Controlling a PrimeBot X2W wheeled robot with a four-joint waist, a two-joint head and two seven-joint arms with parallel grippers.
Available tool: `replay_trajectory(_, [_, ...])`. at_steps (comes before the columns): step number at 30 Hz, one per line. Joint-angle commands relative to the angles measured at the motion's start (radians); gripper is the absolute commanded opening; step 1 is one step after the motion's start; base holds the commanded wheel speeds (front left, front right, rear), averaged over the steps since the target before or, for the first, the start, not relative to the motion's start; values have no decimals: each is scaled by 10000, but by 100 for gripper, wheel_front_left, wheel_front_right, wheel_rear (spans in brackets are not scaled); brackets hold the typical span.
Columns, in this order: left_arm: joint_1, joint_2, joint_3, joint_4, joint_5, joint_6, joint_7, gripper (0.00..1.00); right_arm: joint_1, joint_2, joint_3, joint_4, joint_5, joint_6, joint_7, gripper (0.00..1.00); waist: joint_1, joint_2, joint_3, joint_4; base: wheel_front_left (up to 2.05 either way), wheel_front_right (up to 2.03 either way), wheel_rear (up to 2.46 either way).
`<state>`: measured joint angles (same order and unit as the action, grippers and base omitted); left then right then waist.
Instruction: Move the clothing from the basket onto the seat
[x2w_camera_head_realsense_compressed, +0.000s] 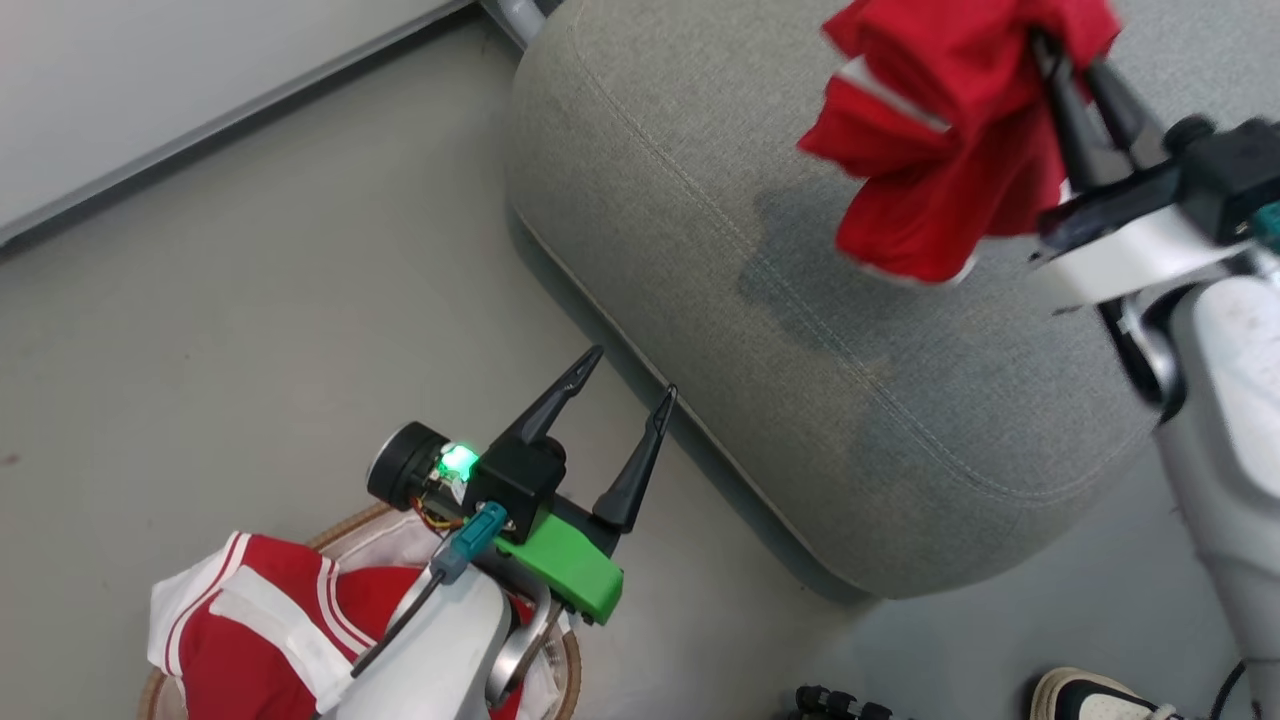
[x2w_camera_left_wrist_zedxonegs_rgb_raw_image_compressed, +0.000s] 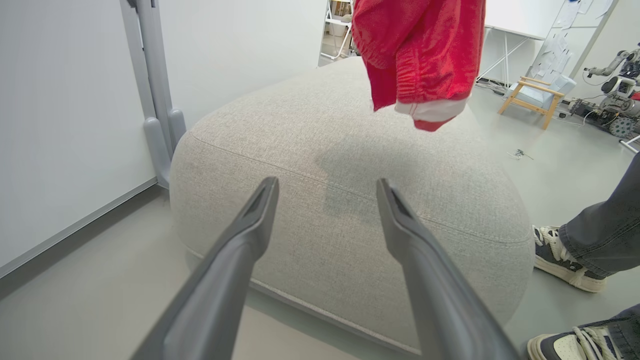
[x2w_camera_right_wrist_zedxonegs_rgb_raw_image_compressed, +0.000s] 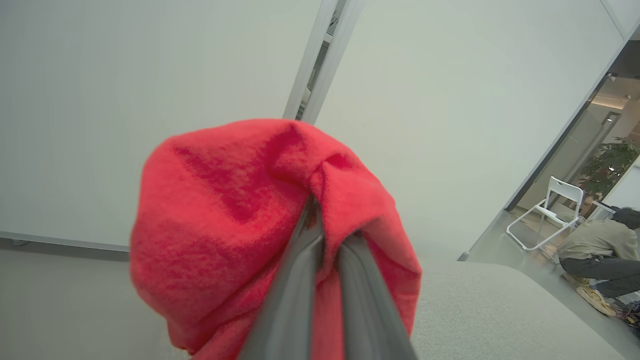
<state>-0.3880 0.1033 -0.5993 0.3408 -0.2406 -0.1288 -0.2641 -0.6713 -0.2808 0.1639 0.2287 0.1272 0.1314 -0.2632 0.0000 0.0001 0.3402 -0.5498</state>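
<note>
- The right tool (x2w_camera_head_realsense_compressed: 1070, 75) is pinched narrow on the clothing (x2w_camera_head_realsense_compressed: 940, 130), its two dark fingers close together with red fabric bunched around them. The right wrist view shows the same grip (x2w_camera_right_wrist_zedxonegs_rgb_raw_image_compressed: 320, 225), with the cloth (x2w_camera_right_wrist_zedxonegs_rgb_raw_image_compressed: 225, 215) draped over the fingertips.
- The clothing hangs in the air above the seat (x2w_camera_head_realsense_compressed: 700, 200), clear of the grey fabric. Its shadow falls on the cushion below, and a white hem with red trim (x2w_camera_left_wrist_zedxonegs_rgb_raw_image_compressed: 430, 110) marks its lowest edge.
- The left tool (x2w_camera_head_realsense_compressed: 632, 372) stands wide and holds nothing. It points at the rounded side of the seat (x2w_camera_left_wrist_zedxonegs_rgb_raw_image_compressed: 300, 150), above the floor (x2w_camera_head_realsense_compressed: 250, 300).
- Under the left wrist sits the basket (x2w_camera_head_realsense_compressed: 340, 528), with its brown woven rim and white liner. A second red-and-white garment (x2w_camera_head_realsense_compressed: 250, 640) with striped trim lies in it.
- A person's shoe (x2w_camera_head_realsense_compressed: 1090, 695) stands on the floor beside the seat.
- Sheets of paper (x2w_camera_left_wrist_zedxonegs_rgb_raw_image_compressed: 575, 10) hang on a far wall, and their writing is too small to read.
</note>
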Motion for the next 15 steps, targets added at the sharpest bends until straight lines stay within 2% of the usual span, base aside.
replay_trajectory(1, [-322,175,16,16,97,-27,-6,100,-418,-138,-177,205,58,-14,-24,0,0,-1,1030,376,0,0,0])
replay_trajectory(8, [-1013,555,-235,19,332,-28,-6,100,-2304,-899,-1501,1514,33,-14,-24,0,0,-1,2384,1238,0,0,0])
replay_trajectory(15, [-1492,648,-462,7,406,-28,-6,100,-3126,-1240,-2550,2640,-181,-14,-24,0,0,-1,3272,1917,0,0,0])
